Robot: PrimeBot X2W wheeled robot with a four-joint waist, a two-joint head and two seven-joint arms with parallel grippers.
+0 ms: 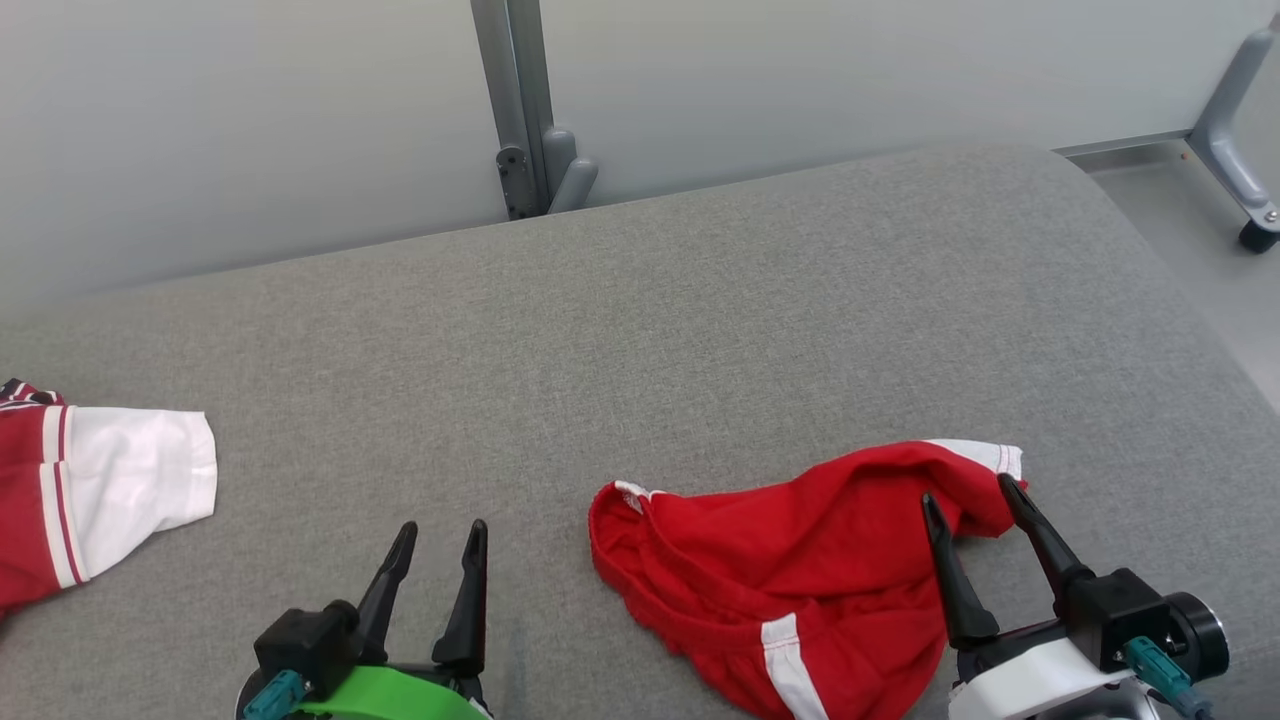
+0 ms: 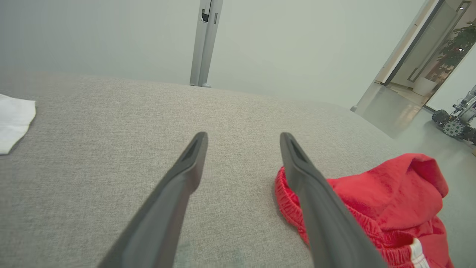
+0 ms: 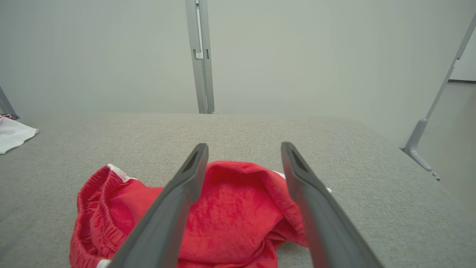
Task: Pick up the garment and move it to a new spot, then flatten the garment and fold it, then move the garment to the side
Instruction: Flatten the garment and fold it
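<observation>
Right claw (image 1: pixel 967 490): fingers apart, empty, over the right fold of the garment (image 1: pixel 800 560).
Left claw (image 1: pixel 444 525): fingers apart, empty, above bare table (image 1: pixel 700 330), just left of the garment.
Garment position: red shorts, crumpled, at the near edge, right of centre.
Handling: likely light and limp, will drape; pinch the elastic waistband (image 1: pixel 605 550).
Surroundings: 1 red-and-white cloth (image 1: pixel 100 490) far left, well apart; nothing blocks.

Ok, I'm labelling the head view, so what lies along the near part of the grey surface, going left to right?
Red-and-white garment → left gripper → red shorts → right gripper, its fingers over the shorts' right end.
</observation>
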